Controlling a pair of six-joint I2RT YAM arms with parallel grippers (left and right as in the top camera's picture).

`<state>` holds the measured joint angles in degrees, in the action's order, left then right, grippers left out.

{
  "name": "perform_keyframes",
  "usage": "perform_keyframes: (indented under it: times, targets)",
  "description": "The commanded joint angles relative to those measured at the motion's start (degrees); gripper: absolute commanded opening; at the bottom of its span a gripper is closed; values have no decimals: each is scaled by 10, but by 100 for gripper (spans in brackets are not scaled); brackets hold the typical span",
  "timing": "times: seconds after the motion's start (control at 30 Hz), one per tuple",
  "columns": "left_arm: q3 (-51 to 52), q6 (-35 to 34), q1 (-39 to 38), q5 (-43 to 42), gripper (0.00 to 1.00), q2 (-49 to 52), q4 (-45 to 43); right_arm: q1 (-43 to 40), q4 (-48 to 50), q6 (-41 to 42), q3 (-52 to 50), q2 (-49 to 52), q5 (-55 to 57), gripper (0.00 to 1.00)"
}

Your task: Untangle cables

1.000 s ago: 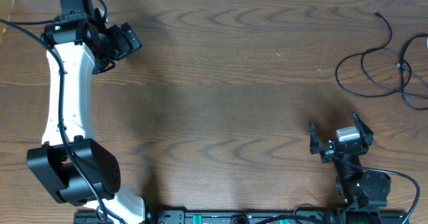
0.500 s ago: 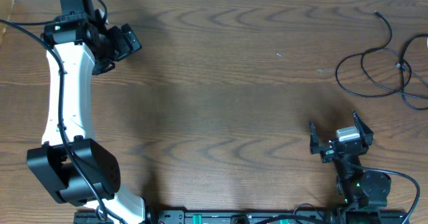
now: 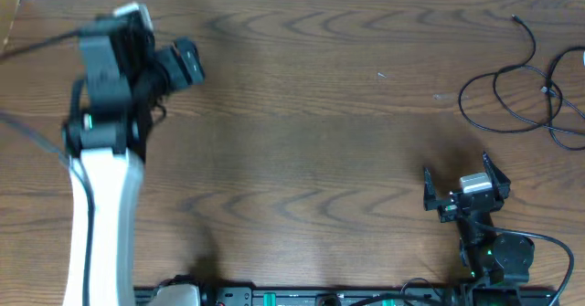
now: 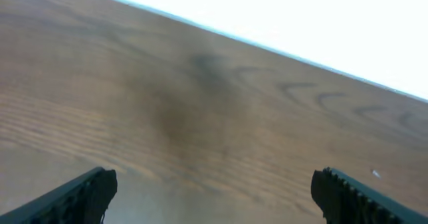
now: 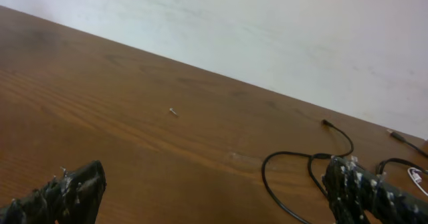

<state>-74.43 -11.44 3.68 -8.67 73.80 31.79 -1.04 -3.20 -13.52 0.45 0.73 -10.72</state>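
The cables (image 3: 461, 98) lie in loose overlapping black loops at the far right of the table, one plug end pointing to the back edge. My right gripper (image 3: 460, 184) stands open near the front right, well short of them, with nothing between its fingers. In the right wrist view the black loops (image 5: 284, 153) lie ahead and to the right of the open right gripper (image 5: 214, 177), and a small white piece (image 5: 416, 177) shows at the right edge. My left gripper (image 3: 187, 61) is at the far left back, open over bare wood (image 4: 214, 187), far from the cables.
The table is dark wood (image 3: 311, 142), with a pale wall beyond its back edge (image 5: 267, 37). A tiny light speck (image 3: 382, 75) lies on the wood at centre right. The left arm's white link (image 3: 101, 215) rises along the left side.
The left arm has swung and lifted, blurred in motion, and its gripper has shifted a little to the right. The right arm and the cables have not moved.
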Motion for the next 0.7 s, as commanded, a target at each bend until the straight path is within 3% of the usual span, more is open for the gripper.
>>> perform_keyframes:
  times: [0.0,0.43,0.67]
  targets:
    - [150,16,-4,3,98,-102,-78,3,-2,-2,-1,-1,1,99]
    - [586,16,-3,8,98,-465,-271,3,-2,-3,-1,-1,1,99]
    - [703,16,-3,19,98,-625,-283,3,-2,-3,-1,-1,1,99]
